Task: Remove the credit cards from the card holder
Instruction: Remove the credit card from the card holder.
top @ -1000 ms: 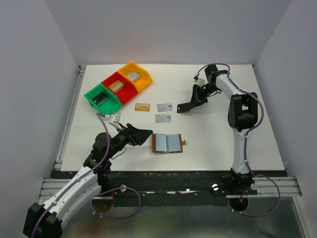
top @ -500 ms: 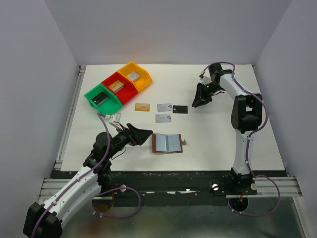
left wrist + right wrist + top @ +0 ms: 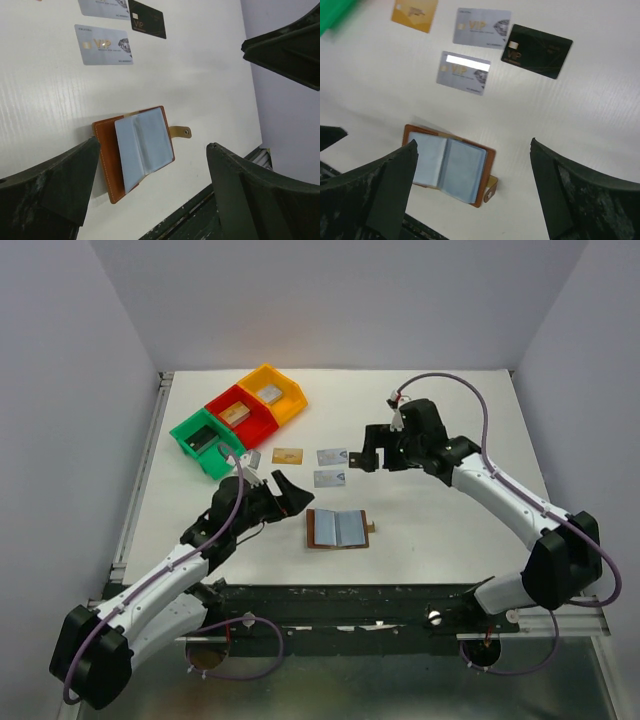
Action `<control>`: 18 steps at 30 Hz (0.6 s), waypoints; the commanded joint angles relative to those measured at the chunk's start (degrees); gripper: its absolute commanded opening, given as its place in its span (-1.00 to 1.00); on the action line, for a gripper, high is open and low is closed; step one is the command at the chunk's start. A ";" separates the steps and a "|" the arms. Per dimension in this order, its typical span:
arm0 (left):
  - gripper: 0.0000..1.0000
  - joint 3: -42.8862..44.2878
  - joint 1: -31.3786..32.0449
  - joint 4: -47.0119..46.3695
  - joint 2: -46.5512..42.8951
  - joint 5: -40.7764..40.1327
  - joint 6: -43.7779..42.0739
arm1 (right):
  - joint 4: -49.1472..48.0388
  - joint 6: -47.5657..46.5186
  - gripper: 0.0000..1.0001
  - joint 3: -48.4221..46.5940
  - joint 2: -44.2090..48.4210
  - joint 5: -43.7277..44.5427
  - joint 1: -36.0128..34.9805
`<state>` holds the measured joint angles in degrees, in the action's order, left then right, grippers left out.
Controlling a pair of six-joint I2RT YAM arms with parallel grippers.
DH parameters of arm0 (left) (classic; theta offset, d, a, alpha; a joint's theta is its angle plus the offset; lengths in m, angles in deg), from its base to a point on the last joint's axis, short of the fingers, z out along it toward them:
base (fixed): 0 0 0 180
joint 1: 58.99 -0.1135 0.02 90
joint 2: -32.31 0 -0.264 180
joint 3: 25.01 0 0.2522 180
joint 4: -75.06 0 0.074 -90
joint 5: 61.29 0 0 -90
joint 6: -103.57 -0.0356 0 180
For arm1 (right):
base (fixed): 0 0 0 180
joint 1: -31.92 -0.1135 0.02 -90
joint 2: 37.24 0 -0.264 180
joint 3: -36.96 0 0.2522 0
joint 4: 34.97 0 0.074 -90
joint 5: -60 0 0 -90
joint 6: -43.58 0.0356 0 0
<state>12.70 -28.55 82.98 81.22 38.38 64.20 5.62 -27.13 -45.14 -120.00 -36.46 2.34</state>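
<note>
Lying open near the front of the white table [image 3: 440, 530], the card holder [image 3: 337, 528] showed its light-blue inner faces in the top view. Behind it, apart from it, lay the gold card [image 3: 287, 456], the far silver card [image 3: 332, 456] and the near silver card [image 3: 329, 478]. The left gripper [image 3: 296, 496] hung just left of the holder, jaws spread wide with nothing between them. The right gripper [image 3: 368, 448] hung just right of the far silver card, jaws also parted. A row of bins [image 3: 220, 396] stood at the back left.

The left wrist view looked between its two wide-set fingers [image 3: 50, 190] at the holder [image 3: 140, 150], with the near silver card [image 3: 104, 45] and the black card [image 3: 147, 19] beyond.

The right wrist view showed its own fingers [image 3: 580, 200] equally wide and empty behind the holder [image 3: 447, 170]. The black card [image 3: 536, 44] lay flat just beside the far silver card [image 3: 481, 27], with the gold card [image 3: 414, 12] at the row's other end. Whether the sleeves held any card could not be told.
</note>
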 commanded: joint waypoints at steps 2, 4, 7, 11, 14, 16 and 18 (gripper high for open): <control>0.98 5.75 5.15 9.96 3.47 -9.14 -3.17 | 0.75 2.25 1.00 4.88 -1.96 12.58 -4.68; 0.99 6.90 6.04 11.47 5.31 -11.69 -3.52 | 1.04 2.07 1.00 6.71 -2.23 16.47 -7.41; 0.98 6.64 6.92 10.34 6.81 -11.52 -2.30 | -0.03 4.08 1.00 9.88 -2.49 13.59 -8.47; 0.97 7.34 8.85 9.54 8.22 -11.52 -2.38 | 2.70 5.58 0.97 10.94 -5.21 12.17 -8.82; 0.93 9.36 10.69 11.38 9.80 -12.48 -3.78 | 2.97 5.50 0.80 11.91 -6.53 10.86 -8.82; 0.86 10.33 11.57 11.74 10.94 -12.83 -3.96 | 3.05 6.02 0.65 12.70 -7.06 9.80 -8.82; 0.77 10.77 12.10 11.56 11.91 -12.49 -4.14 | 3.05 6.20 0.54 13.40 -7.94 9.10 -8.82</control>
<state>20.81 -17.86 93.12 91.53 27.65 61.49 7.28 -22.30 -33.44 -126.44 -26.38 -6.60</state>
